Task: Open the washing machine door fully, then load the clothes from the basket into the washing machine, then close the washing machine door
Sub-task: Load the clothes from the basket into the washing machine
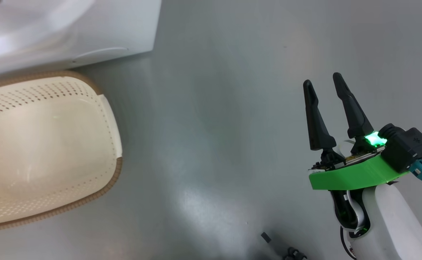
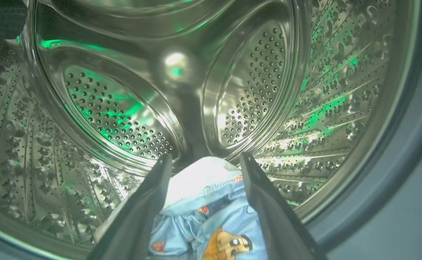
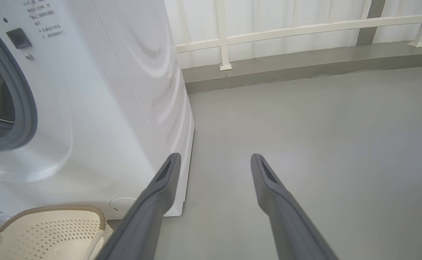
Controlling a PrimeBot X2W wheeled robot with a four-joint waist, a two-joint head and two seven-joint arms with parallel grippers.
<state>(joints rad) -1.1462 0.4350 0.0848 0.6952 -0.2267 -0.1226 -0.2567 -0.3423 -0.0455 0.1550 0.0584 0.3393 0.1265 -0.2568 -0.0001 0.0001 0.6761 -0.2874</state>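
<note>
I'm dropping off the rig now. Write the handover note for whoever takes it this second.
Left gripper: open, inside the drum, holding nothing.
Right gripper: open, empty, over the floor beside the washing machine.
Clothes: lying in the drum under that left gripper.
Basket: on the floor by the machine, visible part empty.
Done: loading, apparently.
To do: draw the left arm out, close the door.

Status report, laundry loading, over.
Left gripper open inside perforated steel drum, light blue bear-print clothes lying there. Right gripper open above grey floor. No obstruction seen.
</note>
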